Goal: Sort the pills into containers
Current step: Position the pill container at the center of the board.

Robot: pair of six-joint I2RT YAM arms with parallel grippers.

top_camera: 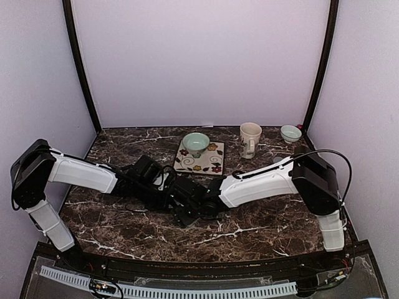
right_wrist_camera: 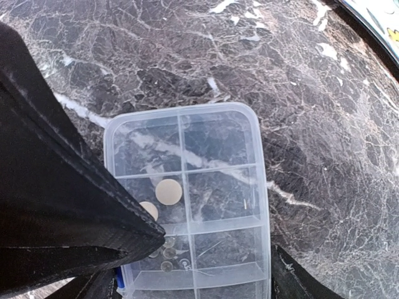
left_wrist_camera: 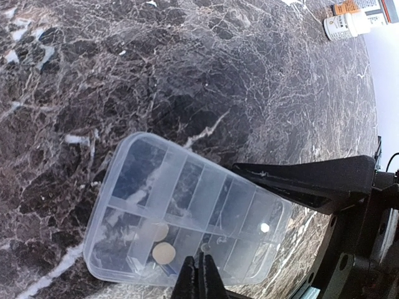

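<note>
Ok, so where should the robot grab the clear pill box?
The pill box lies flat on the table, so come straight down from above and pinch its two long side walls across the short width. Those upright straight walls give a hold; the rounded corners would likely slip.

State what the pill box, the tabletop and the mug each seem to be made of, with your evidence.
Pill box: clear, smooth plastic; the table's veining shows through its walls. Tabletop: dark polished marble or a marble-look surface, with white veins and a faint sheen. Mug: likely glazed ceramic, cream and opaque, though too small to be sure.
</note>
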